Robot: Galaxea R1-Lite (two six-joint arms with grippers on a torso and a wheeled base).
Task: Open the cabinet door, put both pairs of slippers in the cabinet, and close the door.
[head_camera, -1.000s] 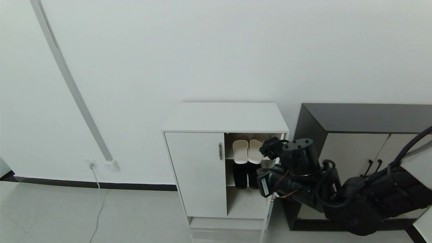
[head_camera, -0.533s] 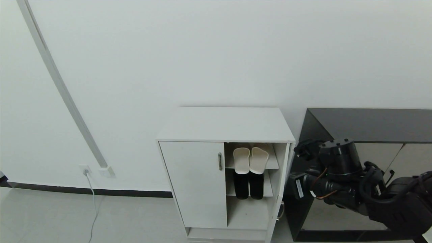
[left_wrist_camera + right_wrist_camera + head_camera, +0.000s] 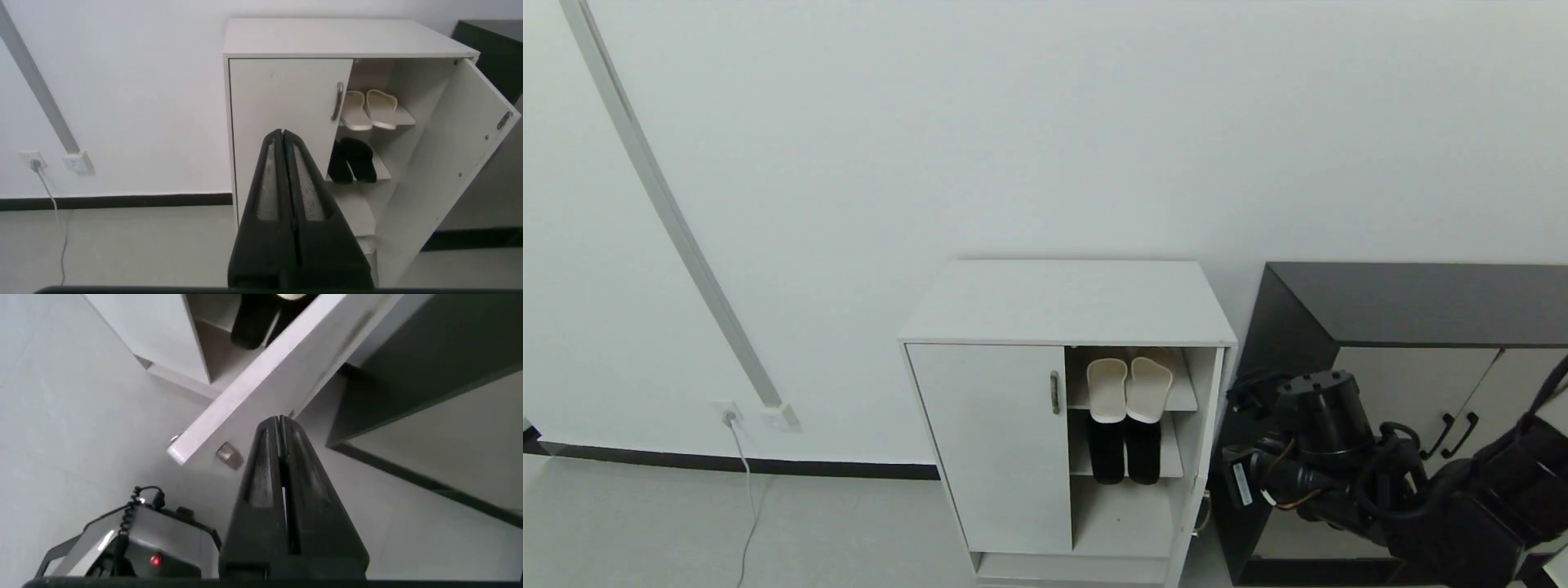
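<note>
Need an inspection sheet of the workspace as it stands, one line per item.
surface: grey tiled floor
job's things: cabinet, left door shut, right door open; white slippers on the upper shelf, black slippers on the shelf below
clutter: nothing seen
tools: left tool shut, empty, facing the cabinet; right tool shut, empty, by the right door's outer side
cables: cable runs from the socket down to the floor
surroundings: white wall; slanted conduit; dark sideboard to the right of the cabinet
</note>
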